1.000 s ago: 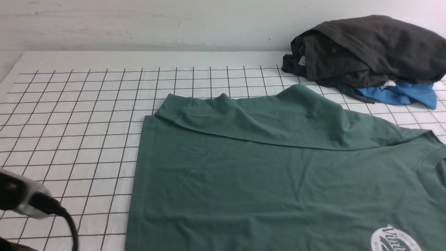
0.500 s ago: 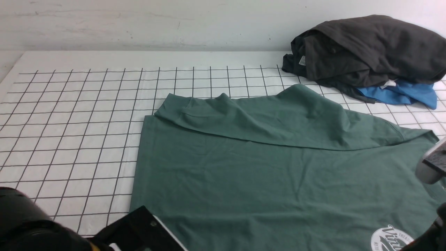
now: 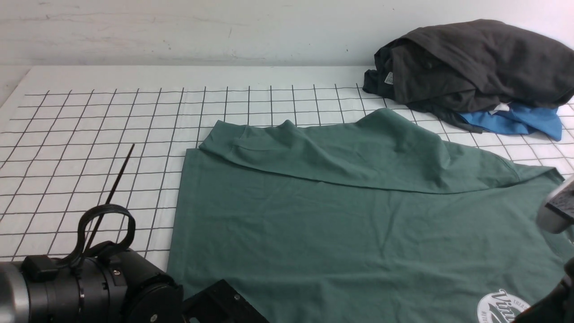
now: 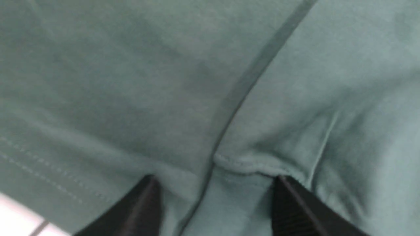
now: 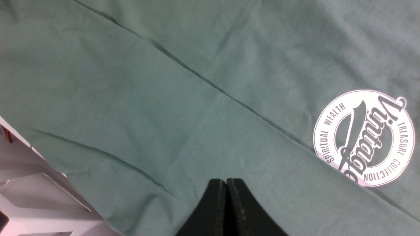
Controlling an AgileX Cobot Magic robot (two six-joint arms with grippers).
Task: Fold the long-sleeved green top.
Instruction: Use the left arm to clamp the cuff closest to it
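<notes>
The green top (image 3: 350, 233) lies spread on the gridded worktop (image 3: 89, 179), its far sleeve (image 3: 341, 152) laid inward across the body. The left claw (image 4: 213, 209) is spread over cloth; if it grabs several layers, that far sleeve could bunch or drag open. The right claw (image 5: 226, 183) is pressed together above the fabric near the white logo (image 5: 364, 137); lowered like that, it might push creases rather than catch an edge. Beyond, a charcoal garment (image 3: 475, 63) sits on a blue one (image 3: 520, 119). No container shows.
</notes>
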